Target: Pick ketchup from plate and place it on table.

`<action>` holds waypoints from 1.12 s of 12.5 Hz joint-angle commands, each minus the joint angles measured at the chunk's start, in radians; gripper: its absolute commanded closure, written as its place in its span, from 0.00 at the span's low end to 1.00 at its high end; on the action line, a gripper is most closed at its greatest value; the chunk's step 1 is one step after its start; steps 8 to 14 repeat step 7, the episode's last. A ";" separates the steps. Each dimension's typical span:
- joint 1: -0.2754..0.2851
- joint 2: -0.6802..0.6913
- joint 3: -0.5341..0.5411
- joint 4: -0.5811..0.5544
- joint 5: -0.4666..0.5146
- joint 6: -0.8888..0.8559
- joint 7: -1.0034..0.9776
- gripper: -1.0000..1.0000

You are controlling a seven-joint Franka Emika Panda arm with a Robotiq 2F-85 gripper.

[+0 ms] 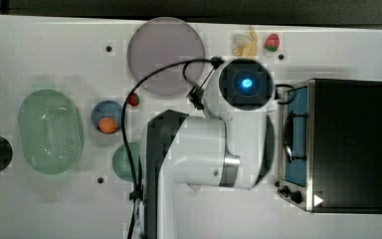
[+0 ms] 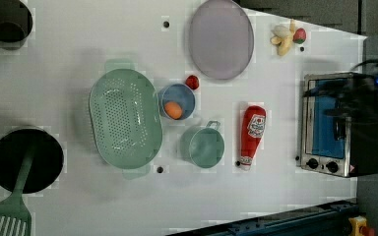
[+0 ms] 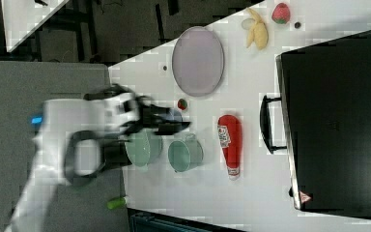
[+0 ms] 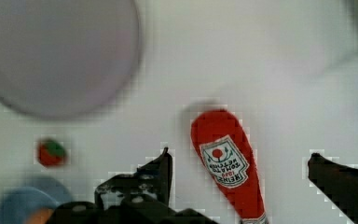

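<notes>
You are looking at the arm (image 1: 189, 149) reaching across the table (image 1: 54, 209) in the top view, its wrist housing pointing straight down and covering the surface between the plate (image 1: 165, 50) and the toaster oven (image 1: 343, 144). In the right view the arm is entering from the right view's left, with the gripper (image 3: 174, 123) hanging above the table near the mug (image 3: 184, 153), clear of the ketchup (image 3: 230, 143).

In the wrist view you are seeing the gripper (image 4: 240, 172) with its jaws standing wide apart and gripping nothing; the ketchup (image 4: 227, 161) is lying flat on the table between the two fingers (image 4: 161, 172), below them.

The ketchup is lying on the table, off the plate, between the plate and the toaster oven, its cap end pointing away from the plate. The plate (image 2: 220, 38) is sitting bare.

The left view is giving you what the top view is hiding under the arm: the whole ketchup (image 2: 252, 135) bottle, the mug (image 2: 203, 145) just beside it, and the oven's front controls. It is also showing the colander (image 2: 125, 118), the blue bowl (image 2: 177, 101) holding an orange ball (image 2: 173, 109), and the small red piece (image 2: 192, 81) near the plate's rim.
</notes>
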 commanded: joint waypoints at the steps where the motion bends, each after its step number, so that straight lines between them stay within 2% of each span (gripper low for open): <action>1: 0.016 -0.069 0.018 0.153 0.006 -0.152 0.271 0.00; 6: 0.015 -0.075 0.025 0.357 -0.002 -0.455 0.273 0.00; 14: 0.015 -0.075 0.022 0.370 -0.002 -0.472 0.273 0.00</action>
